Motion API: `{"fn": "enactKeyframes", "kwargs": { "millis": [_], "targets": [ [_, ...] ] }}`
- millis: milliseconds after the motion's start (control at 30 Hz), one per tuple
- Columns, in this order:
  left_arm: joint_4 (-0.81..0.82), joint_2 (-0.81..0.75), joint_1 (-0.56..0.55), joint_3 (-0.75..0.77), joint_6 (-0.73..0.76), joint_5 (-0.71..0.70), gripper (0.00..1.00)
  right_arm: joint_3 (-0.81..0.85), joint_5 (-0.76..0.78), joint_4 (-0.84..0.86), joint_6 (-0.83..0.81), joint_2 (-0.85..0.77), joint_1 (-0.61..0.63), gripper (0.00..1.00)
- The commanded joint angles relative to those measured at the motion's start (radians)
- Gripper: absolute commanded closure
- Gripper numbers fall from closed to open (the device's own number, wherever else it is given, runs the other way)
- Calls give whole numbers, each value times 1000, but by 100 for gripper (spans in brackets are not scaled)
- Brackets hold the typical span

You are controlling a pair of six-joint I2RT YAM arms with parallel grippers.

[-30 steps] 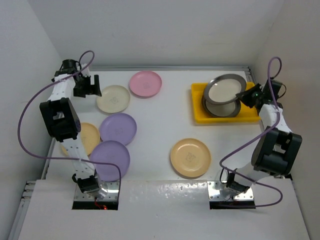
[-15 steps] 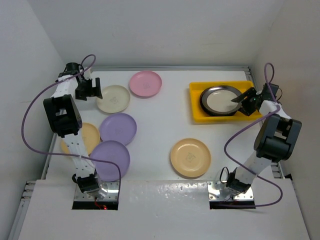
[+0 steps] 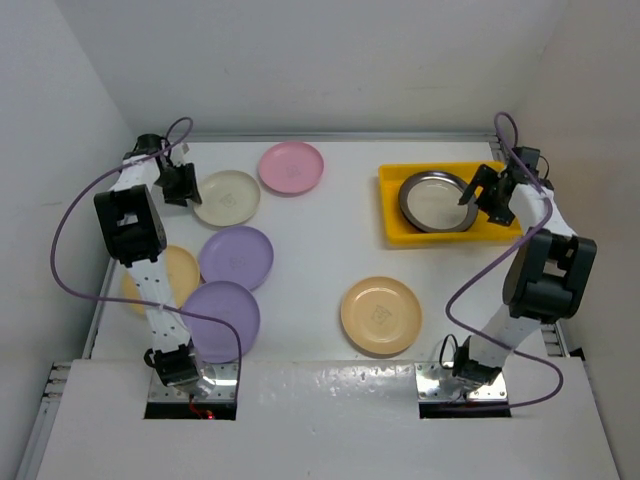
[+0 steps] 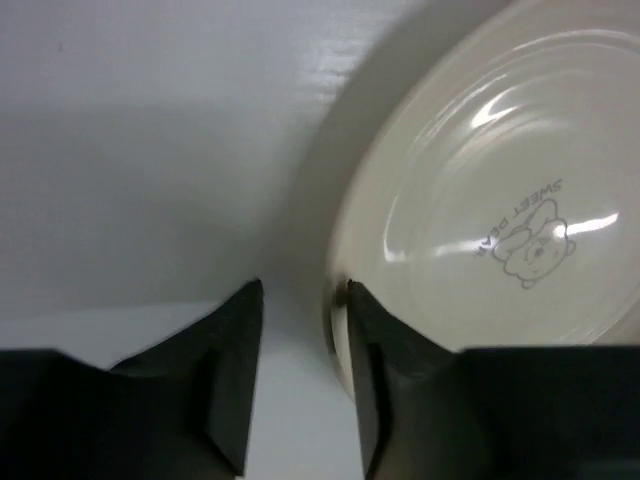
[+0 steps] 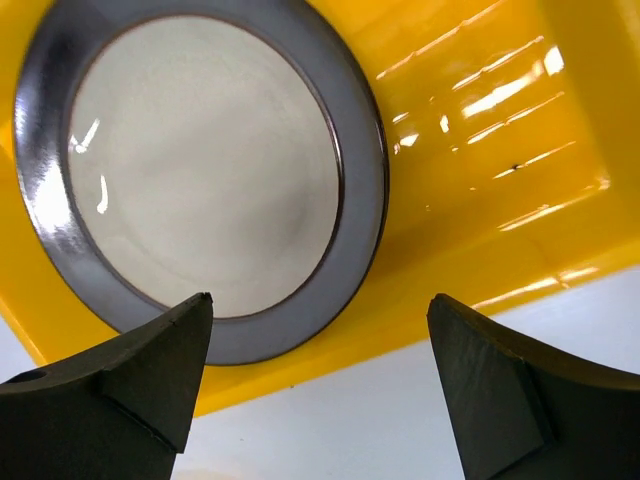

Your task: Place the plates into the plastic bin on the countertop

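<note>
1. Yellow plastic bin (image 3: 395, 228) sits at the upper right of the top view on the white countertop (image 3: 320, 245). A steel plate (image 3: 437, 200) with a dark rim lies flat inside it.
2. Right gripper (image 3: 478, 190) hangs over that plate's right-hand edge, fingers spread wide, grasping nothing.
3. Left gripper (image 3: 183, 186), upper left, has its fingers narrowly parted astride the cream plate (image 3: 227, 198) rim, not clamped; table shows between the outer finger and the rim.
4. Pink plate (image 3: 291, 167), upper lilac plate (image 3: 236, 257), lower lilac plate (image 3: 220, 318) and tan plate (image 3: 380, 315) lie outside the bin.

plain white walls (image 3: 300, 60) close in the back and both sides, and a white board (image 3: 320, 430) with two cut-outs runs along the near edge.
</note>
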Motion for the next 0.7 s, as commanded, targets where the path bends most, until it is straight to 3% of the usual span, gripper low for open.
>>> {"fn": "enactKeyframes", "kwargs": {
  "millis": [0, 100, 133, 333, 467, 533, 667],
  "targets": [
    [-25, 79, -3, -1, -13, 67, 62, 17, 128, 21, -39, -129, 29, 13],
    [-25, 88, -3, 19, -23, 67, 94, -6, 176, 53, -40, -200, 67, 13],
    [-34, 88, -3, 34, -23, 58, 100, -9, 187, 56, -37, -230, 81, 13],
    [-43, -93, 7, 98, -14, 41, 100, 18, 98, 61, -62, -277, 253, 26],
    [-19, -279, -24, 132, 44, 23, 100, 81, 49, 77, -13, -249, 449, 50],
    [-9, -344, -50, 154, 44, 23, 100, 98, 41, 151, 23, -220, 553, 49],
    [1, -453, -114, 152, 44, 47, 100, 175, 9, 249, 64, -128, 693, 32]
  ]
}}
